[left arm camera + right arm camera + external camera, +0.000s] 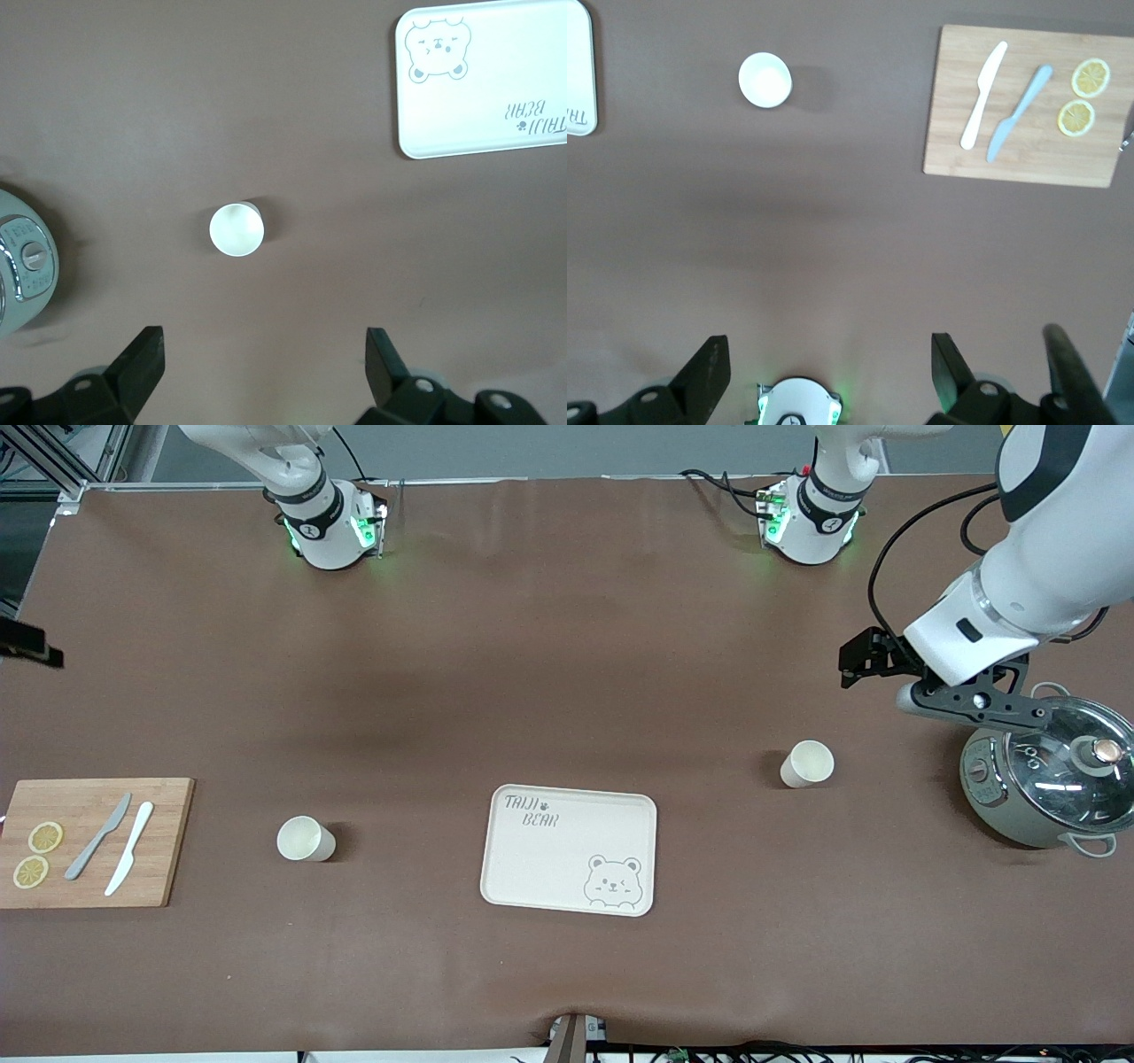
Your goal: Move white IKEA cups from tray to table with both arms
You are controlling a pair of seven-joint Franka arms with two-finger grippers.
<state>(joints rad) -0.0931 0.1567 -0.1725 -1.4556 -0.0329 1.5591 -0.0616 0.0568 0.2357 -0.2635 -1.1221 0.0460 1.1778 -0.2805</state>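
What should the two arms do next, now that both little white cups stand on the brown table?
Probably nothing but pull back and rest. The tray is bare, one cup stands toward the right arm's end, the other cup toward the left arm's, and both grippers are open, holding nothing.

- I count two cups: one cup [306, 839] toward my right arm's end, another cup [807, 763] toward my left's.
- One tray [540, 868].
- One cutting board [164, 841].
- Two knives [99, 836] [129, 860].
- Two lemon slices [45, 837] [31, 872].
- One lidded pot [1045, 784].
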